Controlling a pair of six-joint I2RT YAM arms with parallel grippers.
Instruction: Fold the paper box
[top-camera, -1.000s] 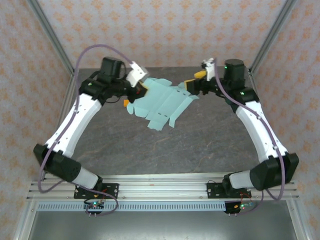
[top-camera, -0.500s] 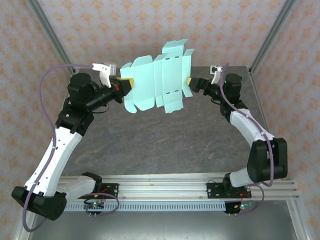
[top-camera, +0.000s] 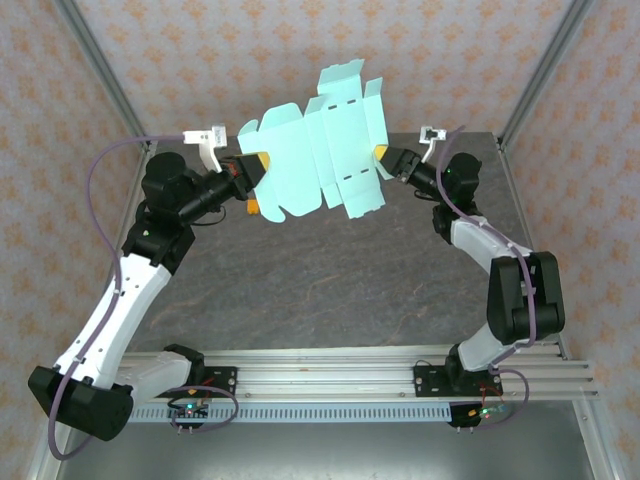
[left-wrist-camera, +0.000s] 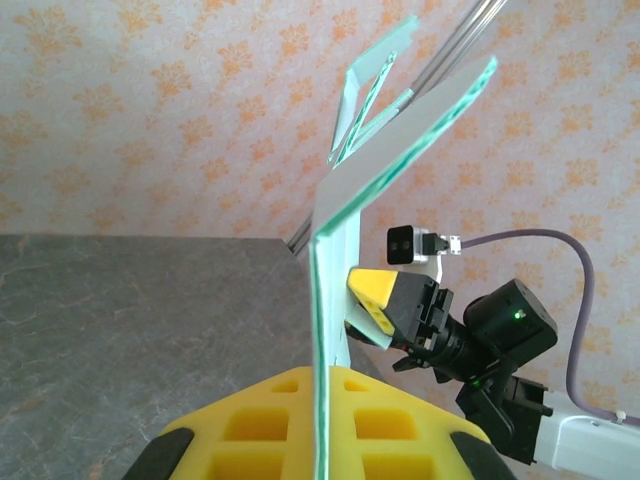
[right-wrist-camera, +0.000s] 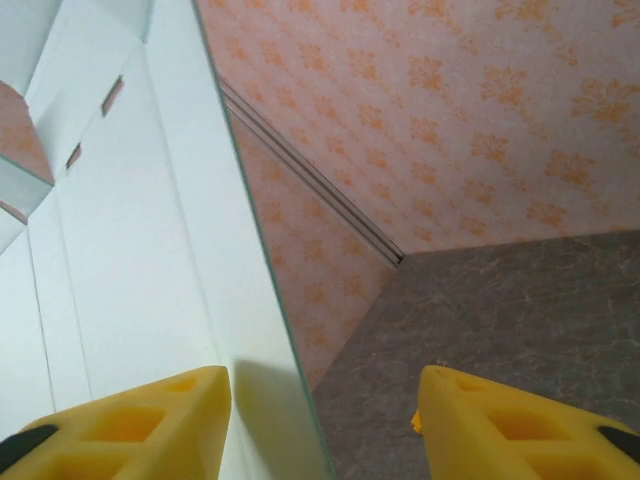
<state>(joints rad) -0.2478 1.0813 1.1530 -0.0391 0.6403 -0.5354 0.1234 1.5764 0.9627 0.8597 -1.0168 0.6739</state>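
Currently pinching box (top-camera: 315, 150) by its left edge with left tool (left-wrist-camera: 320, 425), aloft over surface (top-camera: 330, 285). Straddling box's right edge with right tool (right-wrist-camera: 320, 420), spread wide, no clamp. Risks sagging, twisting or slipping from that one-sided hold. Wall (top-camera: 450, 60) close behind box.

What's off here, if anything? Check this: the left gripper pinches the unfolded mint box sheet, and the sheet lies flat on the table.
One thing is wrong. The paper box does not lie flat on the table; it hangs in the air above it, standing roughly on edge, as the top external view shows. The left gripper does pinch it.
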